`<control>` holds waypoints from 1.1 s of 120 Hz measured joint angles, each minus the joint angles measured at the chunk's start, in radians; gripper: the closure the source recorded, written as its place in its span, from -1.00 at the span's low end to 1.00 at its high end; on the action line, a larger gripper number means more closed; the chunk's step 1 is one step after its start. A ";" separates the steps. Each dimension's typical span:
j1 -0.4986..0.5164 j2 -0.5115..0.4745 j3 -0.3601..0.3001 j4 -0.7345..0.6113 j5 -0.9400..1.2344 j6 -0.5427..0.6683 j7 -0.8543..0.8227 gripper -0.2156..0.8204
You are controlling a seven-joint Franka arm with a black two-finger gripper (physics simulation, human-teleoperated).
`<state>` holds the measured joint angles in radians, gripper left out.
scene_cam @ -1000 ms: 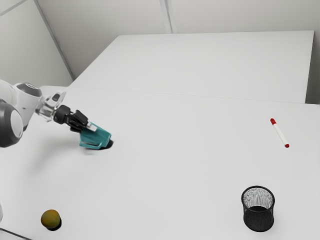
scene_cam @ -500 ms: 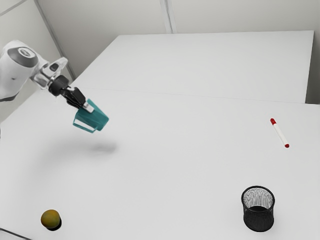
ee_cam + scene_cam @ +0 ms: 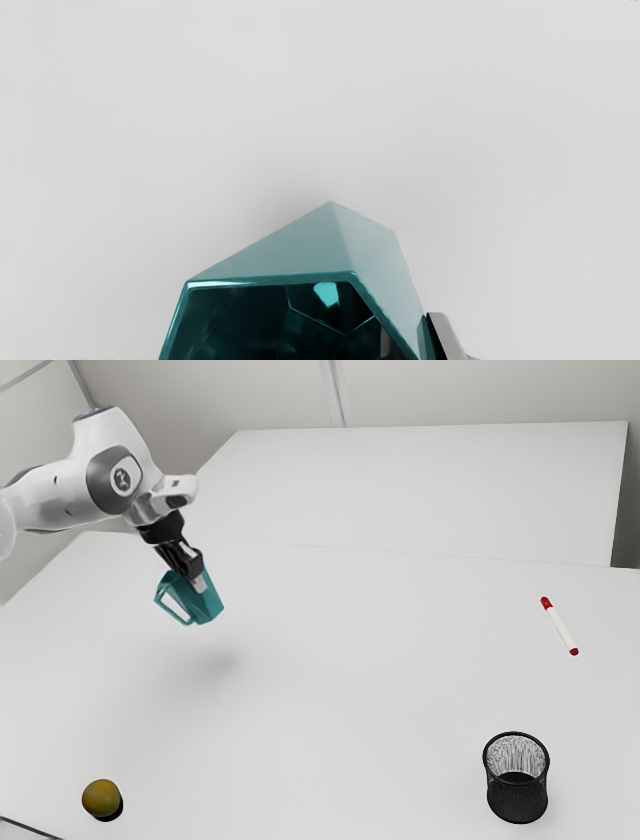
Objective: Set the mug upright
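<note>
Above tabletop (image 3: 350,680), mug (image 3: 208,607) held tilted, wall (image 3: 387,265) clamped near rim (image 3: 272,277) by tool (image 3: 198,584). Judged rigid, light, smooth enough to pivot; flat side best gripped squarely, clear of handle (image 3: 171,611).

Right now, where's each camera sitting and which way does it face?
Exterior view: beside my arm, above the table, looking down across it; arm and gripper enter from the view's left.
Wrist view: on my hand, looking past a fingertip at the bottom edge into the open mug, table beyond.
Shared: mug, table, part of the gripper.
</note>
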<state>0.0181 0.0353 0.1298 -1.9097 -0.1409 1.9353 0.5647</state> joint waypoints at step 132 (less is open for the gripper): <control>-0.008 0.065 -0.090 -0.092 0.113 0.286 -0.288 -0.37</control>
<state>0.0101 0.1005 0.0400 -2.0015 -0.0283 2.2217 0.2763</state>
